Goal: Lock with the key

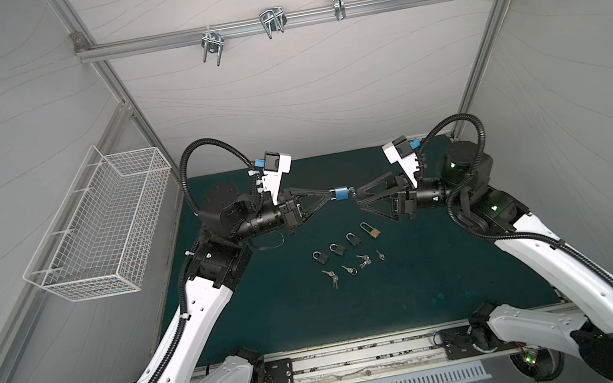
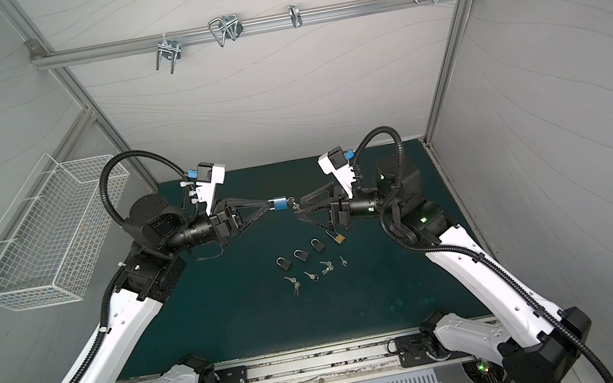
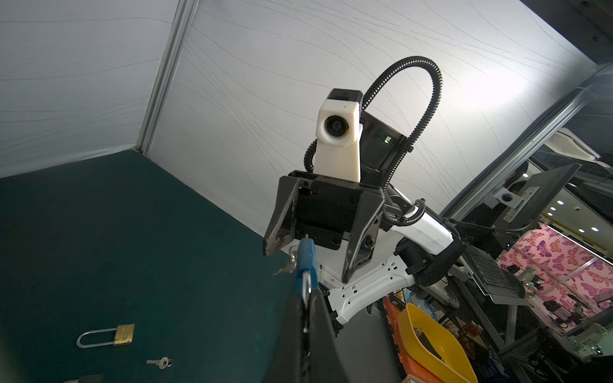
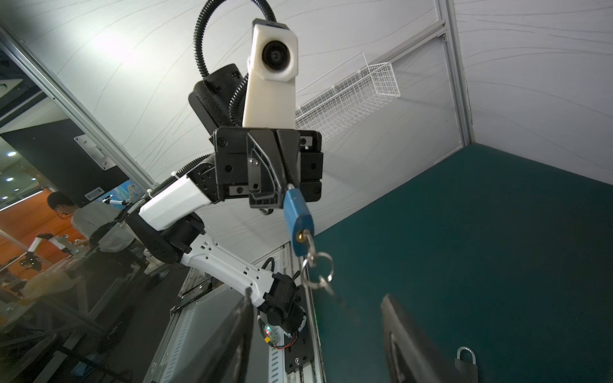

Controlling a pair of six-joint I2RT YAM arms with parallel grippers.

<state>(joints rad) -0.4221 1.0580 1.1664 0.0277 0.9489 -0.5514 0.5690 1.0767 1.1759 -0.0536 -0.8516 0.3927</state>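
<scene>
Left jaws pinch the blue padlock (image 1: 340, 194), mid-frame in both top views; right jaws gape empty beside the key (image 4: 310, 248) in its keyhole. Probably mid-turn; next needs a square key grip.

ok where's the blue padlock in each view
Top view: blue padlock in mid-air at centre, pinched by the left gripper.
Top view: same place, at centre.
Left wrist: sticking out past the left gripper's own closed fingertips.
Right wrist: at the left gripper's tip, keyhole towards the camera.
Shared landmark: the bunch of keys hanging from its keyhole.
</scene>
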